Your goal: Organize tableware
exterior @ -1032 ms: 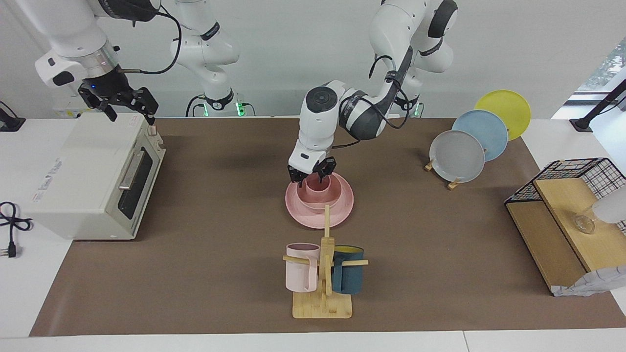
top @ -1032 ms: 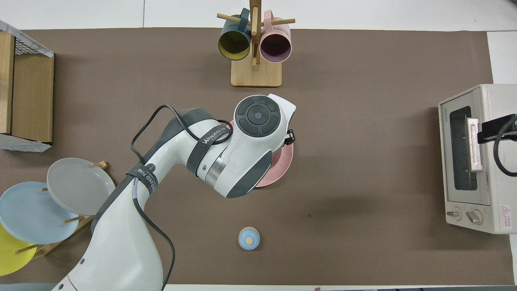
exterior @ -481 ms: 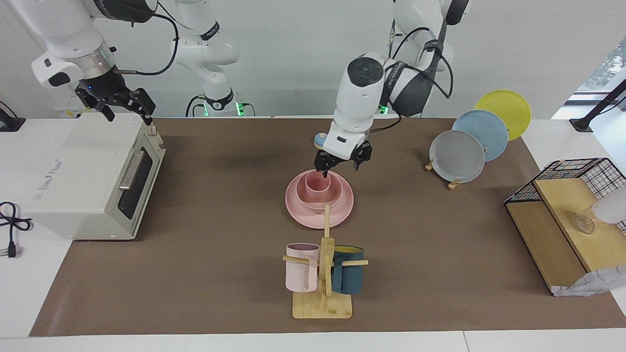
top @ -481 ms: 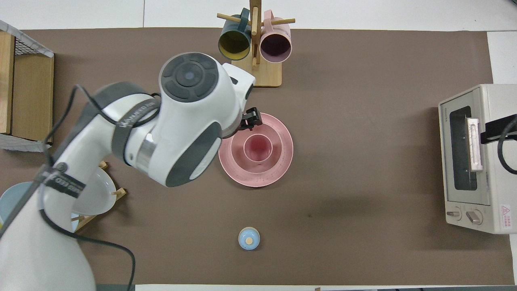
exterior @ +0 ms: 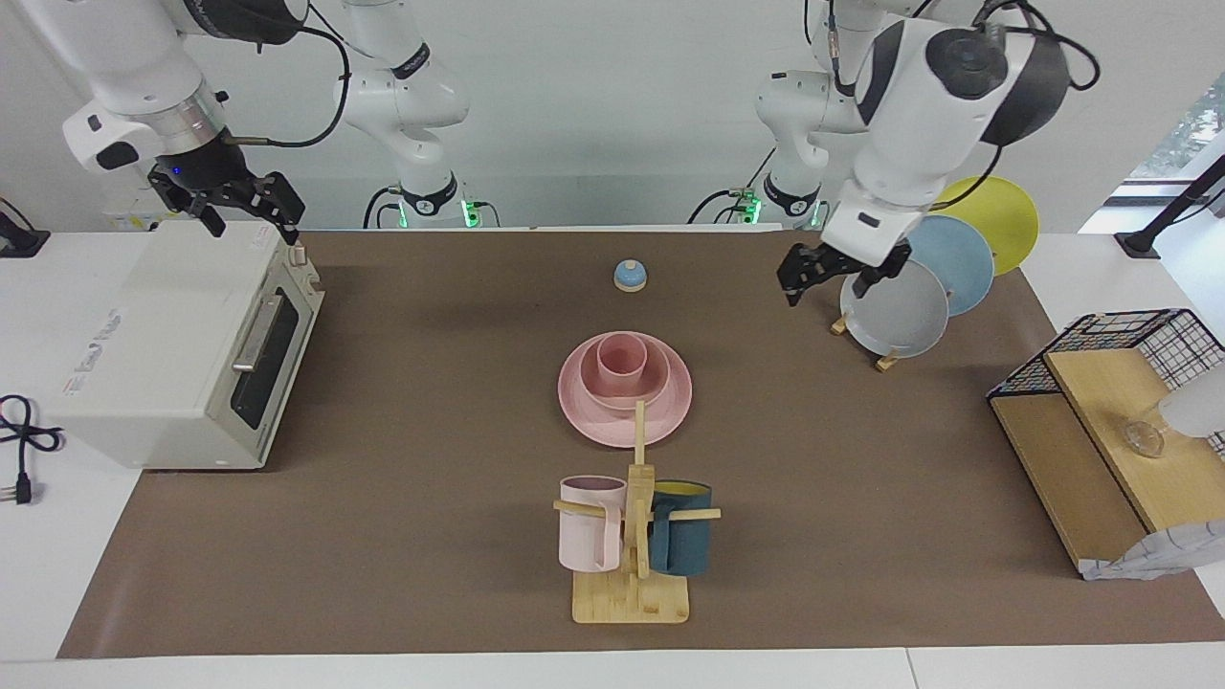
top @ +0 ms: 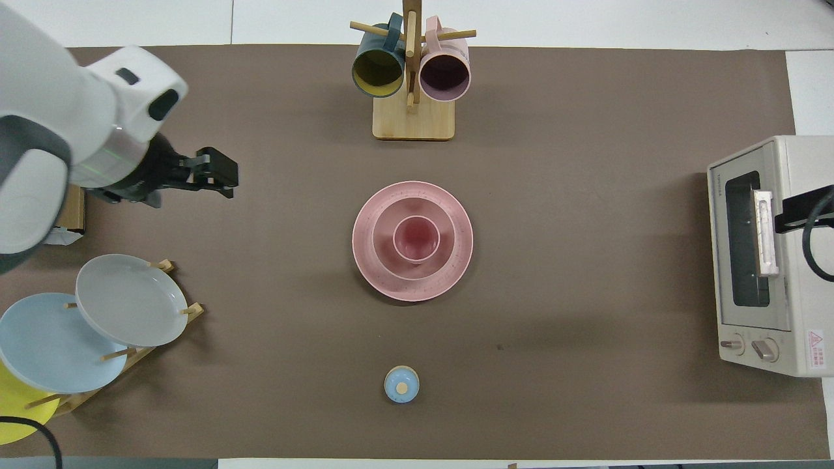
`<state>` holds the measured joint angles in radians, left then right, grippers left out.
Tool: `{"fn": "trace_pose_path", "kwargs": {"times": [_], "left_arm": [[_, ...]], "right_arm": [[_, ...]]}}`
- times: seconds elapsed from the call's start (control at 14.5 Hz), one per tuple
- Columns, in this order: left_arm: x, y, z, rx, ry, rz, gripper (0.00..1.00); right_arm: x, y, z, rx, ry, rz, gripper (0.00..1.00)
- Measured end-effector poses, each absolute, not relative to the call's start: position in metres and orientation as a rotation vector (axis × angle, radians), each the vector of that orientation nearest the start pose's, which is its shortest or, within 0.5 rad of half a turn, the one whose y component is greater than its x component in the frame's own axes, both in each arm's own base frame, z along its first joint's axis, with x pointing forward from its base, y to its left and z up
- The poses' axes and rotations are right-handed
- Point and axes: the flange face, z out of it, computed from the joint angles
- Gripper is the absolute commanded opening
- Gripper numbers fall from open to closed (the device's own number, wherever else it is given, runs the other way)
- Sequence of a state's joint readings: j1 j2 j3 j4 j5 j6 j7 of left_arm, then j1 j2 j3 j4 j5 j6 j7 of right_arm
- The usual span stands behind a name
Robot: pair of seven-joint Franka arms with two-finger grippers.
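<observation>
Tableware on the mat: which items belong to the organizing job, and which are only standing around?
Job: pink plate, pink bowl on it, pink cup in the bowl.

Bystanders: mug stand with two mugs, plate rack with three plates, toaster oven, blue knob.

yellow plate cut by overhead edge, toaster oven cropped, right gripper barely showing

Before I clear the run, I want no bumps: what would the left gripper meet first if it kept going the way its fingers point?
Probably only the brown table mat. The open left gripper hangs beside the grey plate, fingers pointing down; depth is uncertain.
</observation>
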<state>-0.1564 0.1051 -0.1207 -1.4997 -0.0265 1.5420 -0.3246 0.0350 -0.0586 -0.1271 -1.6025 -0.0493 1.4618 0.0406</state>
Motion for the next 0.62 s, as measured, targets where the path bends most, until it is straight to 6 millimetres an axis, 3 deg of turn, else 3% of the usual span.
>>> {"fn": "trace_pose_path", "kwargs": {"times": [0.14,0.34,0.62], "left_arm": [[0.559,-0.124,0.612,-3.162,-0.082,0.087,1.00],[0.556,-0.094,0.620,-3.151,-0.021,0.089,1.00],[0.543,-0.071,0.593,-3.134,0.010,0.189,1.00]], "right_arm": [[0.522,-0.056,0.632,-3.171,0.215,0.133,1.00],[0.522,-0.056,0.632,-3.171,0.215,0.133,1.00],[0.522,-0.056,0.632,-3.171,0.215,0.133,1.00]]}}
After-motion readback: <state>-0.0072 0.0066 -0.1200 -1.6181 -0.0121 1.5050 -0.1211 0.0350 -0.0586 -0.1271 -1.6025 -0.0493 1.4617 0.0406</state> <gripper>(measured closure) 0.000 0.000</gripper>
